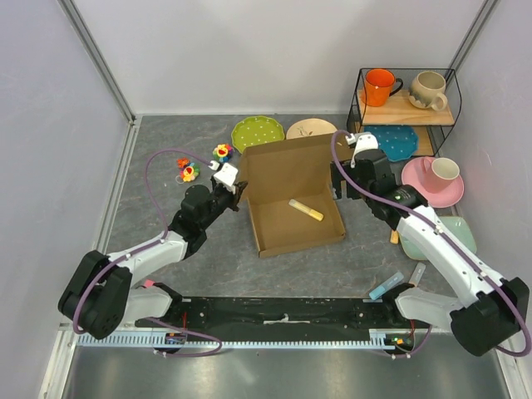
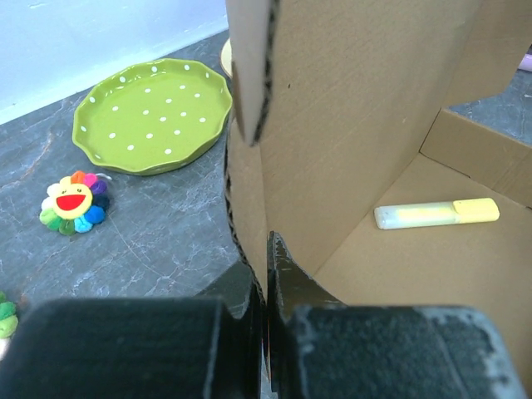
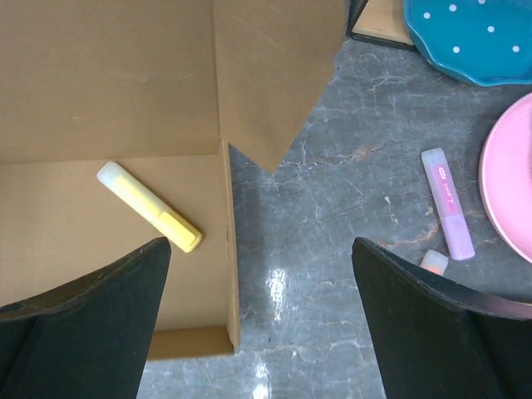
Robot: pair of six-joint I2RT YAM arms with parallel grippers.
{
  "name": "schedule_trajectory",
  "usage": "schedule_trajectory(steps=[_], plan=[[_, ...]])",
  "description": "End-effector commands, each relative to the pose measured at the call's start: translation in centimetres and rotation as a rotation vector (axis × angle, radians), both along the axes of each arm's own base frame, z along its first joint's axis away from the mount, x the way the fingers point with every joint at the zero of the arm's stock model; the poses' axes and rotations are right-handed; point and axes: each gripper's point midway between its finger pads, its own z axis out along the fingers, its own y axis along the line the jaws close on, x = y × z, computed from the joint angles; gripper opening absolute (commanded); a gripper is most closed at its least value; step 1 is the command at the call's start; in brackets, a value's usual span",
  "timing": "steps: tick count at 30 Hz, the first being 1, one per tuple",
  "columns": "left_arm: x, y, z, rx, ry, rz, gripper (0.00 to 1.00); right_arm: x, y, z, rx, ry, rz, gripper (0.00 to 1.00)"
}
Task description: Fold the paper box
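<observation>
The paper box (image 1: pixel 287 231) lies in the middle of the table as a shallow brown cardboard tray, with its lid panel (image 1: pixel 283 170) standing up at the back. A yellow highlighter (image 1: pixel 306 209) lies inside it. My left gripper (image 1: pixel 238 189) is shut on the lid's left side flap (image 2: pixel 249 191), one finger outside and one inside (image 2: pixel 291 278). My right gripper (image 1: pixel 339 179) hangs open over the box's right back corner. In the right wrist view it (image 3: pixel 261 243) straddles the right wall (image 3: pixel 226 249) without touching it, and a side flap (image 3: pixel 274 75) hangs off the lid.
Green (image 1: pixel 257 132), beige (image 1: pixel 311 129) and blue (image 1: pixel 392 141) plates lie behind the box. A wire rack (image 1: pixel 407 96) with two mugs stands back right. A pink plate with a cup (image 1: pixel 432 183) and a purple highlighter (image 3: pixel 447 202) lie right. Flower toys (image 1: pixel 189 170) lie left.
</observation>
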Motion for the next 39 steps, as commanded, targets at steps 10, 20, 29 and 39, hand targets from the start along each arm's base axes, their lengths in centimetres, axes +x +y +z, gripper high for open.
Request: schedule_trajectory(steps=[10, 20, 29, 39], plan=[[0.4, -0.2, 0.3, 0.032, -0.054, -0.013, 0.02, 6.4, 1.2, -0.4, 0.126, -0.041, 0.093, 0.96], [0.4, 0.0, 0.5, 0.02, -0.061, -0.004, 0.02, 7.9, 1.0, -4.3, 0.096, -0.019, 0.099, 0.93], [0.5, -0.1, 0.0, 0.019, -0.045, -0.001, 0.02, 9.4, 2.4, -2.5, 0.128, -0.087, 0.162, 0.86], [0.8, 0.3, -0.1, 0.038, -0.047, 0.021, 0.02, 8.8, 2.4, -3.4, 0.136, -0.073, 0.172, 0.46]])
